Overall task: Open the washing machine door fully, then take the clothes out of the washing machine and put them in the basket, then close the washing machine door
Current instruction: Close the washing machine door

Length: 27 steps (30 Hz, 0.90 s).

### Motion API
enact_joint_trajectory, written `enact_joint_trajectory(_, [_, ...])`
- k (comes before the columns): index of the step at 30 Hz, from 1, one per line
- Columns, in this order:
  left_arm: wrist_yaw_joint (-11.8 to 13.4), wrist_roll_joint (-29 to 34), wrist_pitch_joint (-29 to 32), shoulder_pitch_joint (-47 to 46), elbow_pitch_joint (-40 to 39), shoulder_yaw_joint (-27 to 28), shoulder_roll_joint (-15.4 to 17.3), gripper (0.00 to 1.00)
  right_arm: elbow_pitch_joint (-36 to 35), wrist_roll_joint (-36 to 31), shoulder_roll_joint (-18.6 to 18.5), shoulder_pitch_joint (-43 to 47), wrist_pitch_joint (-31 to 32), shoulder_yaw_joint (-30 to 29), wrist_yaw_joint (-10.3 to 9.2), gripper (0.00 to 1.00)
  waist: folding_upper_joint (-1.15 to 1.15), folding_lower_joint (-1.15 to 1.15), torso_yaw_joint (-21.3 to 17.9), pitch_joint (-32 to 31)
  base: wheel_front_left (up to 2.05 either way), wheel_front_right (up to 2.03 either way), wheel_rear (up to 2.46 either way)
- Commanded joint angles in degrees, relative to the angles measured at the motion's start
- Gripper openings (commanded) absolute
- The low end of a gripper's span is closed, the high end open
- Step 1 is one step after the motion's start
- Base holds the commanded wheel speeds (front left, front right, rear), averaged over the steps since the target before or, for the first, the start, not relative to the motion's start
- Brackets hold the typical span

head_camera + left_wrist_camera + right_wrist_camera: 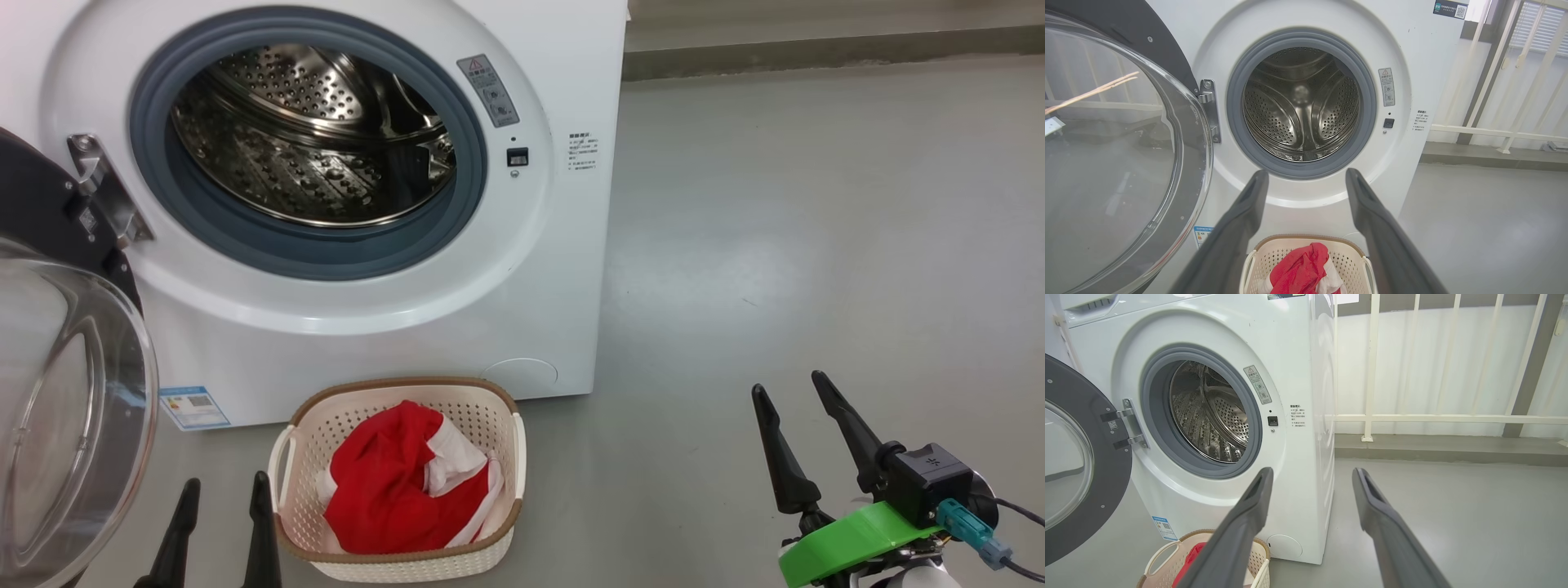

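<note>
Left gripper (226, 486) and right gripper (789, 388) stand spread and empty, clothes (392, 482) sit in the basket (408, 382) at six o'clock, and the door (65, 392) at nine o'clock could fail to latch under a weak push

This is a bare laundry corner, more a balcony or utility space than a furnished room. A white front-loading washing machine (531, 269) stands directly on a smooth grey floor (816, 245), with a small perforated basket (400, 382) on the floor before it. Beside the machine, a low grey kerb (1453, 451) carries a white barred railing (1370, 375).
</note>
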Motion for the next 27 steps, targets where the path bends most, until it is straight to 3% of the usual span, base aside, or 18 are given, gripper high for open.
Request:
enact_joint_trajectory(1, [0.52,-0.55,-0.4,-1.05,-1.95,1.86,1.03,1.0,-1.09,0.1,-0.06,-1.19,-0.36,1.5,0.36,1.0,0.0,0.0,0.05,0.01,0.0,0.0,0.0])
enact_joint_trajectory(9, [1.13,-1.48,0.19,-1.41,-3.12,1.84,1.13,1.0,-0.82,0.33,-0.06,-1.81,-0.36,2.49,0.36,1.0,0.0,0.0,2.94,0.45,0.0,0.0,0.0])
enact_joint_trajectory(27, [3.27,-1.15,1.0,-0.82,-6.19,2.65,2.49,1.0,-1.37,1.21,-0.06,-2.71,-0.36,5.39,0.36,1.0,0.0,0.0,14.46,0.15,0.0,0.0,0.0])
